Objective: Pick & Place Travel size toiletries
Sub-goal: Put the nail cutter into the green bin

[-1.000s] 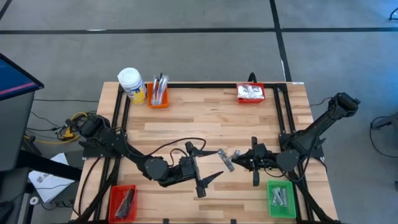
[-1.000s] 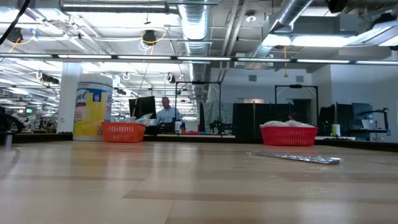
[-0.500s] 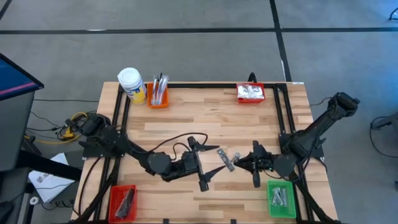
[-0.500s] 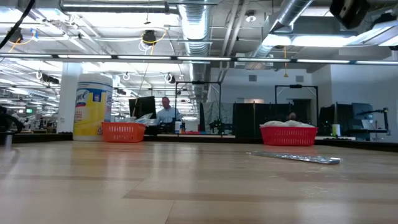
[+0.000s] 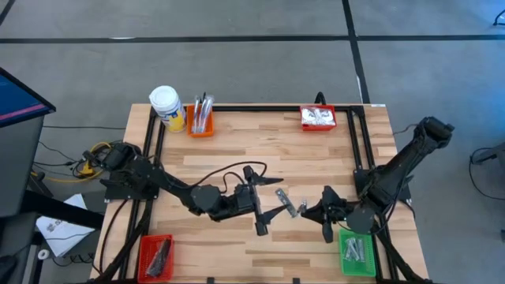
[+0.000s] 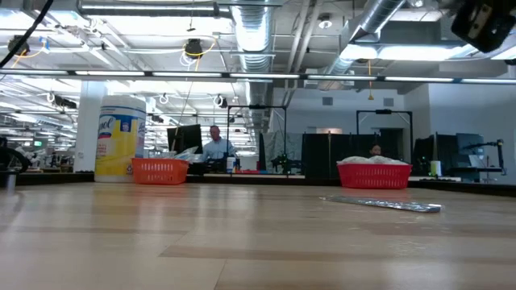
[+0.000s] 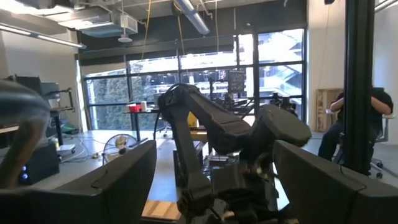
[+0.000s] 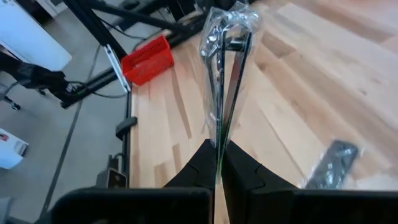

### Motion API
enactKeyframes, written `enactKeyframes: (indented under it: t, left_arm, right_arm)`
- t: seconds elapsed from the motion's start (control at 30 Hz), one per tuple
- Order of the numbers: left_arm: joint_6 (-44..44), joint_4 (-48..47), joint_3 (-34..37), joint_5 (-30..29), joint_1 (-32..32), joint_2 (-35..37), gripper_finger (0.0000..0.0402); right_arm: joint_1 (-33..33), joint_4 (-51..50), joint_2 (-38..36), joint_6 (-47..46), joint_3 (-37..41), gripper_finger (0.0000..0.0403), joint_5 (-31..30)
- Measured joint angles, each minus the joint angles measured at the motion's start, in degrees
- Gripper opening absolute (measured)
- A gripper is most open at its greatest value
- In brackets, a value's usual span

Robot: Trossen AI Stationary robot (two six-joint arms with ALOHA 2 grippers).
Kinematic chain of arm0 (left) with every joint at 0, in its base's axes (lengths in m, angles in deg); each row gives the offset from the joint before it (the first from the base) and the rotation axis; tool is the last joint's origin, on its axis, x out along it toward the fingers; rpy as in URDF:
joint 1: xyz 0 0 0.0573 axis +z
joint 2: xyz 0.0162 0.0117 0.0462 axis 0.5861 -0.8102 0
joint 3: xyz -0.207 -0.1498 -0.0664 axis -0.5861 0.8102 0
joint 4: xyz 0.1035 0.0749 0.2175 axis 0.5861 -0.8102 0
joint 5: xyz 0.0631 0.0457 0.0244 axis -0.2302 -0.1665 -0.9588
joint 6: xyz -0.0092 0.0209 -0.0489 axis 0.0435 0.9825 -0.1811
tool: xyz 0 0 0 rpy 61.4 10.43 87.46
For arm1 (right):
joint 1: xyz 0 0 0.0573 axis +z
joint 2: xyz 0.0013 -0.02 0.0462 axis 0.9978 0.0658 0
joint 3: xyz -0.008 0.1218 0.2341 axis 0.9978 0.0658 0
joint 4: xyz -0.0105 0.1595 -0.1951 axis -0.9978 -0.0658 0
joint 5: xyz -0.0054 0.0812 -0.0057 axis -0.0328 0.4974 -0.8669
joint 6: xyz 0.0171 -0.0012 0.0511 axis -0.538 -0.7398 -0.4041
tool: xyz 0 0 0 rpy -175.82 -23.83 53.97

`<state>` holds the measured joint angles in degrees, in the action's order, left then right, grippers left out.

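The right gripper [image 8: 219, 163] is clamped on a clear-wrapped toiletry packet [image 8: 225, 68] just right of the tabletop's middle, beside the green bin [image 5: 357, 251]. The left gripper [image 5: 267, 207], jaws spread wide, hovers mid-table by a dark flat bar [image 5: 287, 201]. The back-left yellow jar's [image 6: 120, 137] label cannot be read.

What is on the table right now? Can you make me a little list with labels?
left gripper: open, fingers spread wide, over the middle of the table
right gripper: shut on a clear wrapped packet, near the green bin
loose item: silvery sachet lying on the table between the two grippers
orange bin: back left, with slim toothbrushes standing in it
yellow jar: beside the orange bin
red bins: one at the back right, one at the front left
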<state>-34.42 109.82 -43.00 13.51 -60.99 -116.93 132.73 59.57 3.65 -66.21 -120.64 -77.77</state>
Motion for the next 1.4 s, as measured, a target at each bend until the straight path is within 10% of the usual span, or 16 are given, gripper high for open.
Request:
enactKeyframes:
  t: [1.4]
  left_arm:
    - [0.6, 4.0, 0.0, 7.3, 0.0, 1.0, 0.0314]
  right_arm:
    - [15.0, -15.3, 1.7, -41.9, -0.1, 0.0002, 11.7]
